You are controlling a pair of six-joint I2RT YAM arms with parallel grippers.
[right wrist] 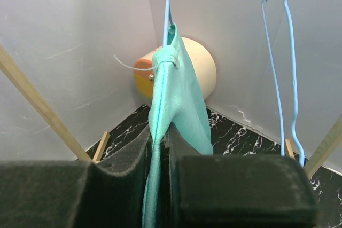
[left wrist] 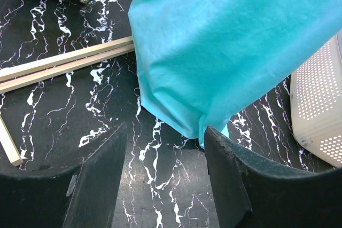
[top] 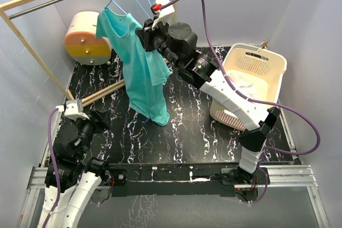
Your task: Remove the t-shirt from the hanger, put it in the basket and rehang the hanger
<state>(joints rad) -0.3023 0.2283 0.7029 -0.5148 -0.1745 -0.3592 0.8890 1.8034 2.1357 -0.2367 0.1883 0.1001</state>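
**Top external: right claw [top: 145, 31] clamped on teal t-shirt [top: 140, 73]**

The t-shirt hung from a blue wire hanger [right wrist: 166, 4] at 11 o'clock, draping toward the desk [top: 197, 132]. The right claw's jaws were closed on its shoulder fabric. At 7 o'clock the left claw [left wrist: 165, 137] stood open, holding nothing.

The right arm [top: 235, 102] reaches high and forward, with the right claw [top: 144, 29] clamped on the t-shirt [top: 140, 73]. The left arm [top: 75, 148] is folded low; the left claw [left wrist: 165, 137] is spread and empty.
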